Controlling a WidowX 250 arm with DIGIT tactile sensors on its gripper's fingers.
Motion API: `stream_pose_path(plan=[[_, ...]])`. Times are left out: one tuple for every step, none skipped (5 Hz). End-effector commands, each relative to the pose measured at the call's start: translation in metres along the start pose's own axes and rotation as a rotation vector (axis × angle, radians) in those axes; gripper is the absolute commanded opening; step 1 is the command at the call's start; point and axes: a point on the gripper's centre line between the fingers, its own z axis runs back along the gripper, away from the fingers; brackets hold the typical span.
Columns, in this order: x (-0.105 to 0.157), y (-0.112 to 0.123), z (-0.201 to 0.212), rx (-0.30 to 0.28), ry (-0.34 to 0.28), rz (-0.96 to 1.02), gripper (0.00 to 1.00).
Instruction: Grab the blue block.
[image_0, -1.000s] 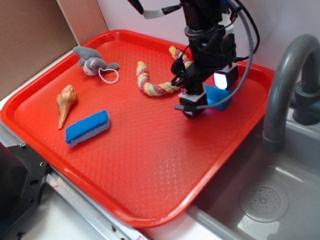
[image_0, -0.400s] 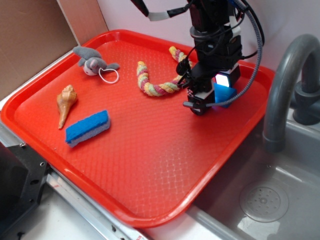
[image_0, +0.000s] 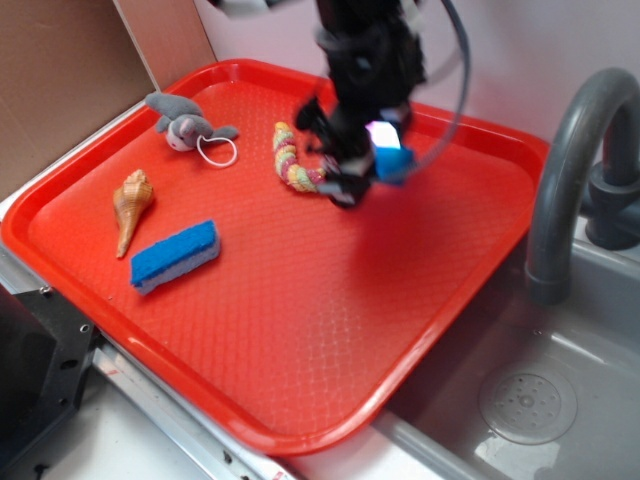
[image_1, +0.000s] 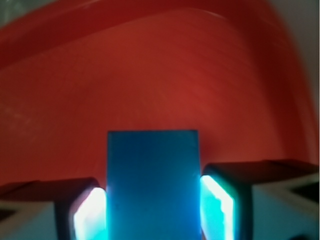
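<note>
The blue block (image_0: 394, 164) is a smooth solid-blue brick, held above the red tray (image_0: 300, 340) near its far middle. My gripper (image_0: 376, 172) is shut on it, blurred by motion. In the wrist view the blue block (image_1: 152, 180) fills the gap of the gripper (image_1: 154, 207), and the glowing pads (image_1: 91, 210) press against both of its sides. Red tray floor and the tray's rim show behind it.
On the tray lie a blue sponge with a white underside (image_0: 175, 255), a shell (image_0: 132, 205), a grey plush toy (image_0: 185, 125) and a braided rope (image_0: 293, 160) just left of the gripper. A grey faucet (image_0: 565, 170) and sink (image_0: 520, 400) stand to the right.
The gripper has swung left from the tray's far right toward the rope, carrying the blue block with it, off the tray floor.
</note>
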Motion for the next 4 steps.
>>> stream_pose_path(plan=[[-0.033, -0.046, 0.084, -0.03, -0.025, 0.488, 0.0], [-0.053, -0.06, 0.104, -0.082, -0.003, 0.743, 0.0], [-0.065, -0.062, 0.11, -0.105, 0.011, 0.996, 0.0], [-0.071, -0.055, 0.105, -0.091, 0.055, 1.236, 0.0]])
